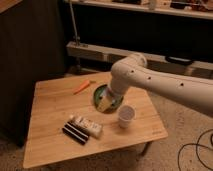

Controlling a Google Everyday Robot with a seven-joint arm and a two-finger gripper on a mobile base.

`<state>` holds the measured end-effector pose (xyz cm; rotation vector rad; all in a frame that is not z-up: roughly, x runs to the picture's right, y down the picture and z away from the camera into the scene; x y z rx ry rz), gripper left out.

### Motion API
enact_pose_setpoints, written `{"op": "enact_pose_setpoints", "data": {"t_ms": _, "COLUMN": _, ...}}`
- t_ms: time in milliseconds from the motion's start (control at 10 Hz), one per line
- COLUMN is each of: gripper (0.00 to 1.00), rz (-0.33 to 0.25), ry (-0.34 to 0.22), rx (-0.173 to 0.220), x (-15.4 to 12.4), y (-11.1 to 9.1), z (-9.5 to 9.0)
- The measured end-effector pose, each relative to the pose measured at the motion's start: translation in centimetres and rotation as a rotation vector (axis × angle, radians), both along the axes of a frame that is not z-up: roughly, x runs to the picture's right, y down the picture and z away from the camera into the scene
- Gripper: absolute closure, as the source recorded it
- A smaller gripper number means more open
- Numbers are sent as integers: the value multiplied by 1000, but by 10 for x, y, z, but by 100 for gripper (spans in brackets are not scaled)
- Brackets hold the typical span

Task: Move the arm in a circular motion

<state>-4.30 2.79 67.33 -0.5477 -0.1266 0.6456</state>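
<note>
The cream-white arm [165, 85] reaches in from the right edge, over the wooden table [50, 107]. Its thick tube bends at a rounded joint with small dark screw holes [131, 72]. From there it tapers down to a yellowish tip. The gripper [104, 105] at that tip hangs over the green plate [98, 93] near the table's middle and covers most of it.
An orange carrot [82, 86] lies at the table's back. A white cup [126, 116] stands right of the plate. A white packet [87, 125] and a dark flat bar [75, 134] lie at the front. A metal shelf rail [90, 51] runs behind. Black cables [197, 150] lie on the floor at right.
</note>
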Motion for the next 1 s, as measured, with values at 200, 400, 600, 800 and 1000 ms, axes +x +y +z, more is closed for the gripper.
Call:
{"op": "enact_pose_setpoints", "data": {"t_ms": 200, "gripper": 20, "rz": -87, "ry": -91, "rx": 45, "x": -47, "y": -26, "z": -3}}
{"op": "enact_pose_setpoints", "data": {"t_ms": 400, "gripper": 20, "rz": -127, "ry": -159, "rx": 65, "x": -88, "y": -54, "z": 9}}
{"op": "enact_pose_setpoints", "data": {"t_ms": 600, "gripper": 20, "rz": -91, "ry": -171, "rx": 54, "x": -105, "y": -79, "z": 41}}
{"op": "enact_pose_setpoints", "data": {"t_ms": 800, "gripper": 20, "rz": -30, "ry": -166, "rx": 34, "x": -96, "y": -103, "z": 83}}
{"op": "enact_pose_setpoints", "data": {"t_ms": 1000, "gripper": 20, "rz": 57, "ry": -140, "rx": -2, "x": -70, "y": -116, "z": 125}}
